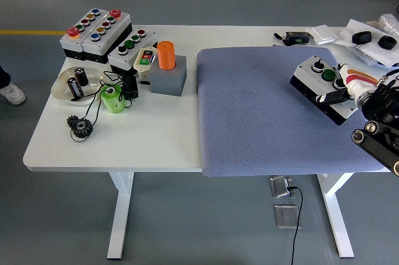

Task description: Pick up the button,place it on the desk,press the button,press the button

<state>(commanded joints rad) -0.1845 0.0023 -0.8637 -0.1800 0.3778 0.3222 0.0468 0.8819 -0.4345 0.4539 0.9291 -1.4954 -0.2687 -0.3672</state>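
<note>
A white and black button box (317, 84) with a black knob and a green button on top is held tilted above the right side of the blue-grey mat (262, 112). My right hand (341, 90) comes in from the right edge and is shut on the box's right end, with fingers (331, 97) wrapped over its near side. The left hand is out of view.
At the table's left stand several more button boxes (96, 31), a grey block with an orange cylinder (166, 65), a green cup (112, 98), a glass dish (75, 84) and black gears (80, 126). Loose items lie at the far right corner (368, 40).
</note>
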